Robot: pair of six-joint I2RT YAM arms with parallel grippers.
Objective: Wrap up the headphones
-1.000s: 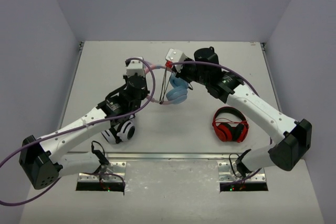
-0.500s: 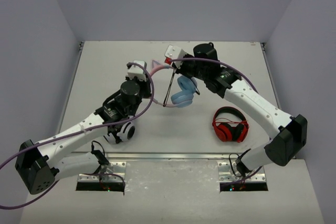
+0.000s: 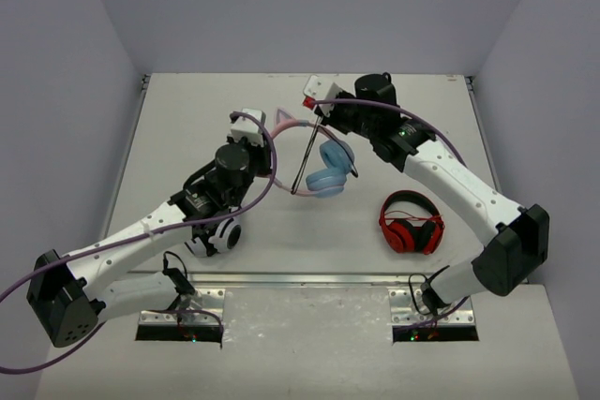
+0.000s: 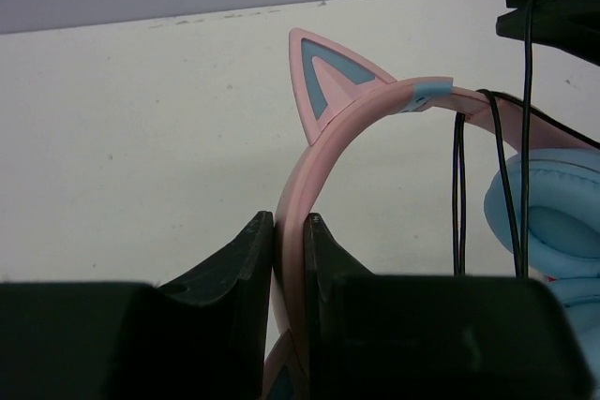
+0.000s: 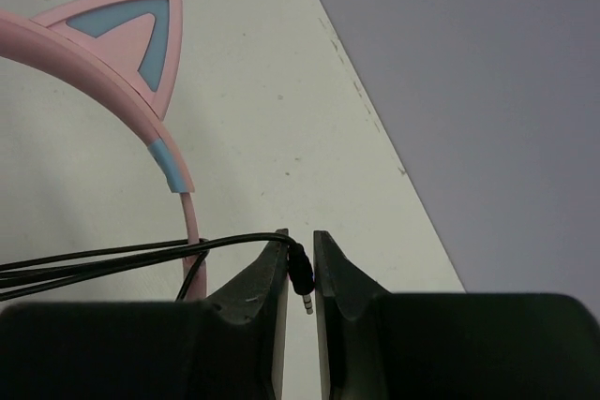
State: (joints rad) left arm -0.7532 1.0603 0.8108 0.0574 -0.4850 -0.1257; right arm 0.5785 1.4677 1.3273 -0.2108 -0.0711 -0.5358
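1. Headphones (image 3: 326, 169) sit at mid-table between the two arms, and each gripper is engaged on a different part of them.
2. Left gripper (image 4: 289, 224): jaws closed tight on the pink headband (image 4: 375, 105), one finger (image 4: 239, 255) flat against each face of the band. The grip lies below the cat ear (image 4: 323, 77).
3. Right gripper (image 5: 300, 239): jaws nearly together, pinching the plug (image 5: 300, 278) at the end of the thin black cable (image 5: 112, 255). The metal tip points down between the fingers.
4. The cable leaves the plug sideways as several strands. They pass the headband beside the same cat ear (image 5: 131, 30).
5. In the left wrist view, strands of cable hang over the headband and drop in front of a light blue earcup (image 4: 553, 203).
6. In the overhead view, the earcups lie lower than the headband, toward the right arm. Whether they touch the table (image 3: 187, 138) cannot be told.
7. Red-and-black headphones (image 3: 411, 222) lie flat on the table near the right arm, apart from the work.
8. Black-and-white striped headphones (image 3: 217, 234) lie partly under the left arm.
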